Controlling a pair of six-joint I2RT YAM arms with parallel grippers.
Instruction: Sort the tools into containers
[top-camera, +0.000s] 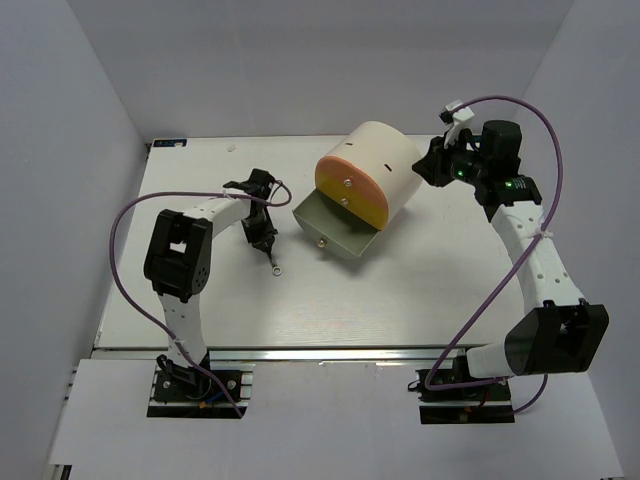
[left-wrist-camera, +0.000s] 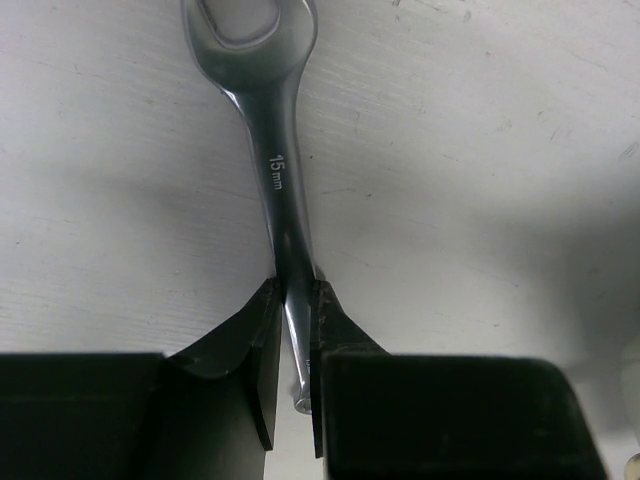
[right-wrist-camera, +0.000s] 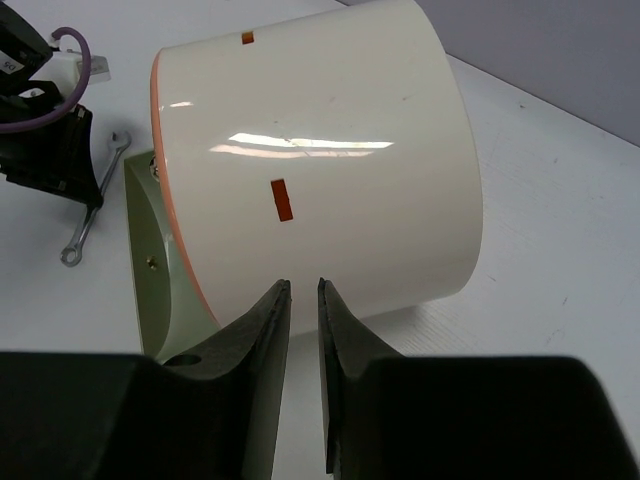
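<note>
A flat silver wrench (left-wrist-camera: 275, 170) marked 15 mm lies along the white table, left of the cabinet (top-camera: 385, 160). My left gripper (left-wrist-camera: 295, 285) is shut on its shank. Its ring end (top-camera: 272, 267) points toward the near edge. I cannot tell whether the wrench rests on the table or is just off it. The cream drum cabinet has an orange front (top-camera: 350, 190) and a grey-green drawer (top-camera: 335, 235) pulled out below it. My right gripper (right-wrist-camera: 303, 285) hovers behind the cabinet's curved wall (right-wrist-camera: 330, 150), its jaws a little apart with nothing between them.
The open drawer (right-wrist-camera: 150, 250) juts toward the left arm, and the wrench (right-wrist-camera: 92, 215) shows beyond it in the right wrist view. White walls enclose the table on three sides. A purple cable (top-camera: 125, 250) loops off the left arm.
</note>
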